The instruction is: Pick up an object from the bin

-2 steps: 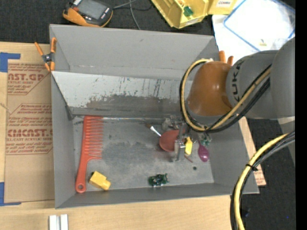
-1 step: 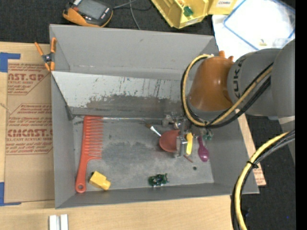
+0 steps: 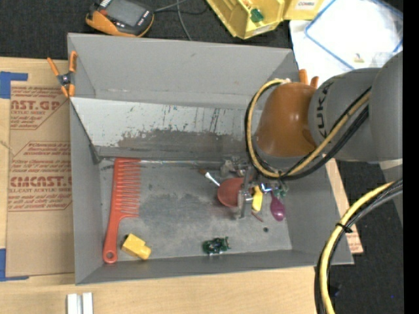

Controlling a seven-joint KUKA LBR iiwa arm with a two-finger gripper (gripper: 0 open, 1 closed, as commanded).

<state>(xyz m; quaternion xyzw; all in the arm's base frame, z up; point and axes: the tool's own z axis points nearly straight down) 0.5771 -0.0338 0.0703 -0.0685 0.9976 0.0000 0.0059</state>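
Red rounded object (image 3: 229, 192) lies right of centre in the grey bin (image 3: 177, 205), just beside the jaws under the orange wrist cover (image 3: 285, 120); their opening cannot be told. Judged light, stiff, smooth: grip across its width. Yellow piece (image 3: 256, 200) and magenta piece (image 3: 277, 209) lie nearby.
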